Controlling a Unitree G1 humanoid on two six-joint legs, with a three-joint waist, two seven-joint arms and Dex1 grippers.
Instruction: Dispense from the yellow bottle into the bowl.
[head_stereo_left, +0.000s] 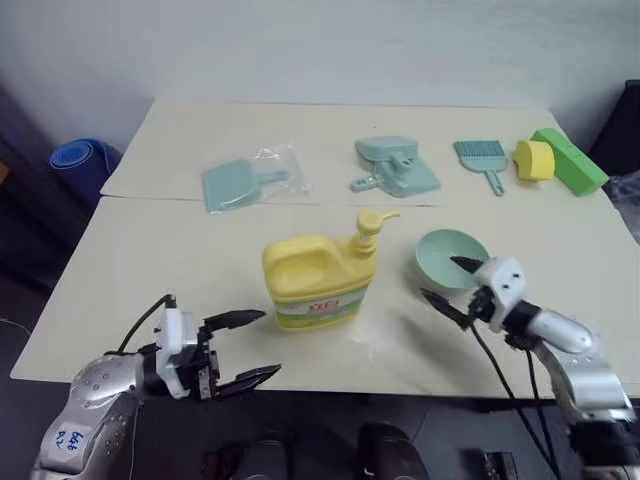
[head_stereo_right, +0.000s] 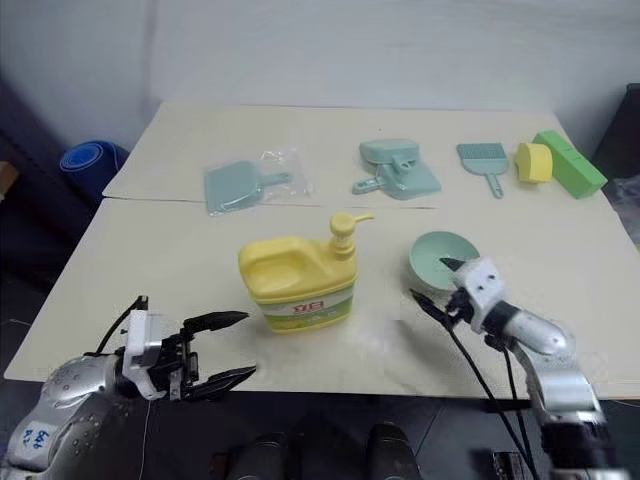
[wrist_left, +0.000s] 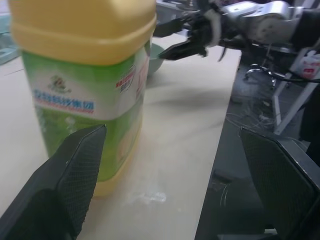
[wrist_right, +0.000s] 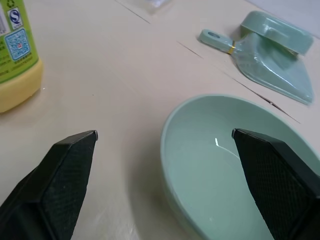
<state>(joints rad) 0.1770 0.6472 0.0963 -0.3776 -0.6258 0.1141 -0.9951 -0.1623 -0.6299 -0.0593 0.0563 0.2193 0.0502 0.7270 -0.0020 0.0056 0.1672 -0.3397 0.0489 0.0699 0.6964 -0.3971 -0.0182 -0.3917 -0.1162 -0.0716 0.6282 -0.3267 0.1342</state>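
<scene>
Yellow plastic pump jug (head_stereo_left: 320, 281) stands mid-table, likely heavy and slippery; steady its body and press the pump. Your left gripper (head_stereo_left: 249, 348) and right gripper (head_stereo_left: 447, 283) are spread, empty; light mint-green plastic bowl (head_stereo_left: 452, 256) sits beside the right one.

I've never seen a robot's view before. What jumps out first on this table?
The bright yellow bottle with its pump top stands upright near the middle of the table's front half. Just to its right sits a small mint-green bowl. Two black grippers flank them with jaws open: the left gripper short of the bottle, the right gripper at the bowl's near rim.
</scene>
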